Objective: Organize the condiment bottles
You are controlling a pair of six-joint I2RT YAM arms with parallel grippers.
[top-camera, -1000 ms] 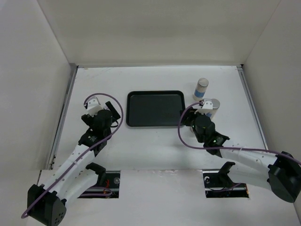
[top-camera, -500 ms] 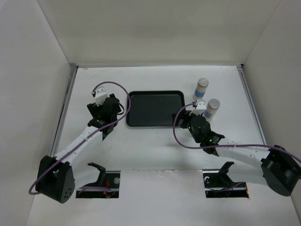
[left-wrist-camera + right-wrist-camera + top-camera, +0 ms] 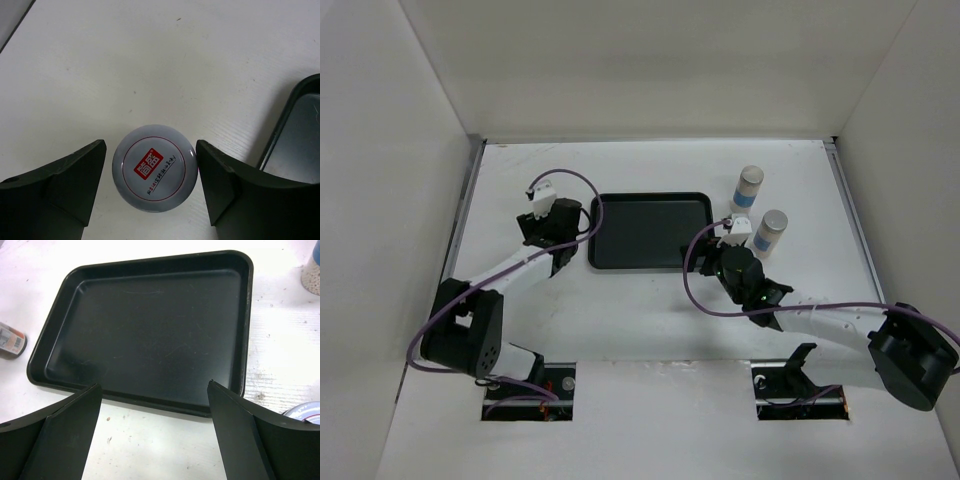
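condiment bottle with the red-marked lid [image 3: 153, 168] stands on the tabletop [image 3: 150, 50] at 9 o'clock of the tray [image 3: 640, 230]. left gripper [image 3: 150, 145] has advanced to straddle it: jaws open, narrowing, not touching. right gripper [image 3: 154, 385] has withdrawn from the pale bottle [image 3: 773, 232] at 3 o'clock: jaws open, empty. a left-side pickup looks imminent.

I see a black tray [image 3: 150, 325] with dull sheen and fine scratches, glossy white lid [image 3: 154, 168] left of it, matt faintly grained white table [image 3: 150, 60], matt black plastic fingers [image 3: 60, 185]
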